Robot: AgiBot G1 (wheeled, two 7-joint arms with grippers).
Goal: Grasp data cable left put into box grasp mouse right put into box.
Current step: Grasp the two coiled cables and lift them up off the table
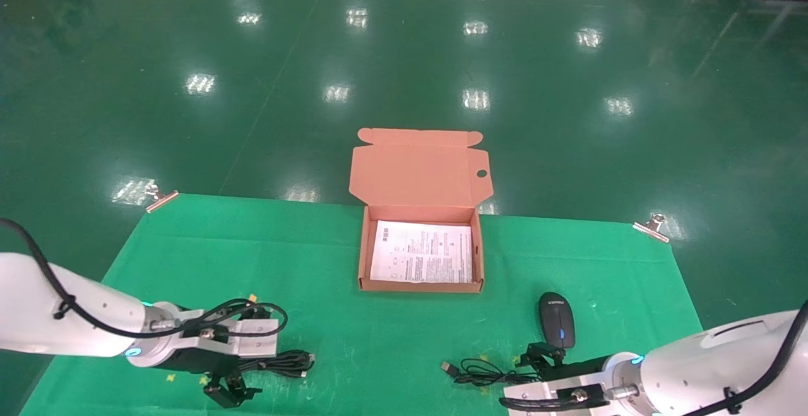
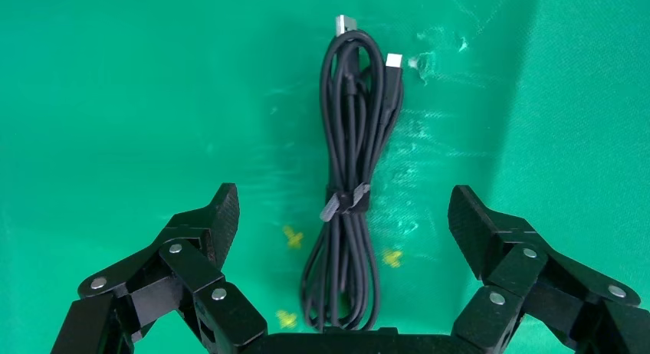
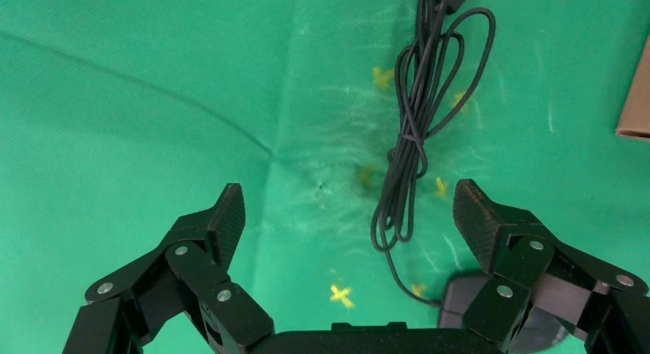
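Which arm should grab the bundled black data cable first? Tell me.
Left. The open left gripper hovers with the bundled black data cable between its fingers; the right gripper is beside the black oval mouse.

The cable is seen laid out on green cloth as a long bundle of black loops, cinched near its middle by a black tie. Two small plugs are shown at its far end, side by side. The left gripper is held spread wide above it, one finger on each side of the bundle, neither touching. Small yellow marks are dotted beside the near loops.
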